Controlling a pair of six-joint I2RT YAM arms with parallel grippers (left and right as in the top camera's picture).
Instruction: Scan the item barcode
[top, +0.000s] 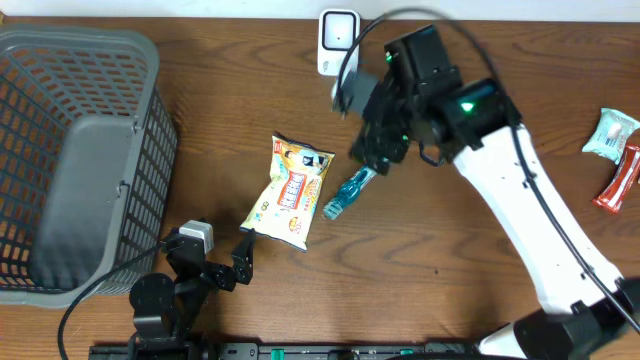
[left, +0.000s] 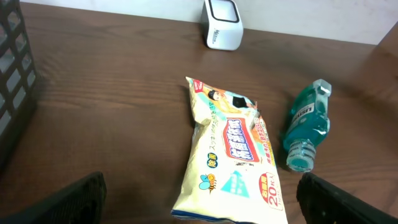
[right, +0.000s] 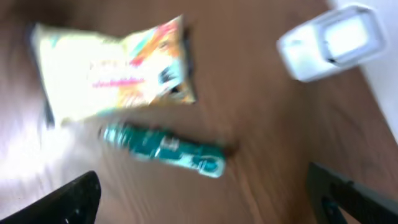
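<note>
Overhead alone shows the whole basket (top: 150, 170), while the wrist views show left jaws and right jaws spread empty, the teal bottle (left: 306, 127) lying on the desk (top: 420, 280) beside the yellow packet (left: 230, 155).

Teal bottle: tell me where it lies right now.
In the overhead view the teal bottle lies on its side mid-table, just right of the yellow packet, with the right gripper hovering at its upper end.
</note>
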